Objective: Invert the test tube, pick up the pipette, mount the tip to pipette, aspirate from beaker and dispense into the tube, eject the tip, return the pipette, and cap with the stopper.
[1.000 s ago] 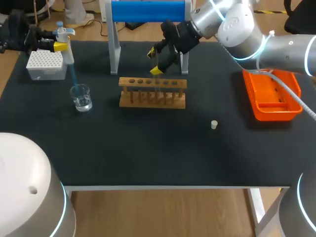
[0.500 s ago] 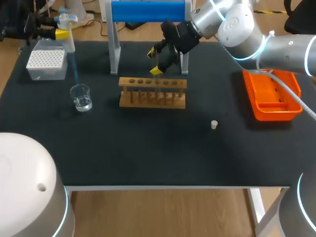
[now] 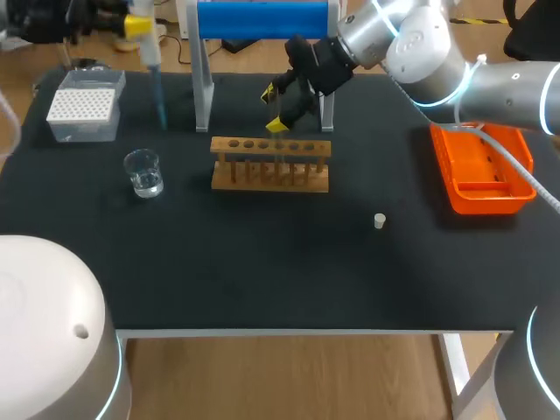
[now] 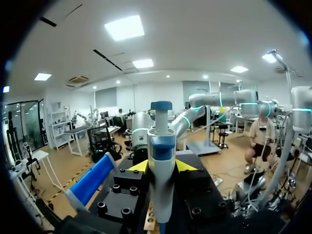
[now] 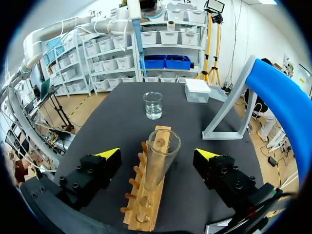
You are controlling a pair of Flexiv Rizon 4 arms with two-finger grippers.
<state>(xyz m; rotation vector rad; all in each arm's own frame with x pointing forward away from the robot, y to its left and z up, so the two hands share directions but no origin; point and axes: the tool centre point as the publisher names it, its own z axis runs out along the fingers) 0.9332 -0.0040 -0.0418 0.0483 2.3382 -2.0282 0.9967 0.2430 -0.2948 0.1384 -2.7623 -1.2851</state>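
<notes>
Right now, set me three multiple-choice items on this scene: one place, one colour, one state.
1. The test tube stands: A in the wooden rack; B flat on its side; C held aloft.
2. The tip on the pipette is: A red; B blue; C yellow.
3. The right end effector is: A fully shut; B out of view; C open.

A: it sits upright in the rack. B: blue shows in the head view. C: gaps show on both sides of the tube.
</notes>
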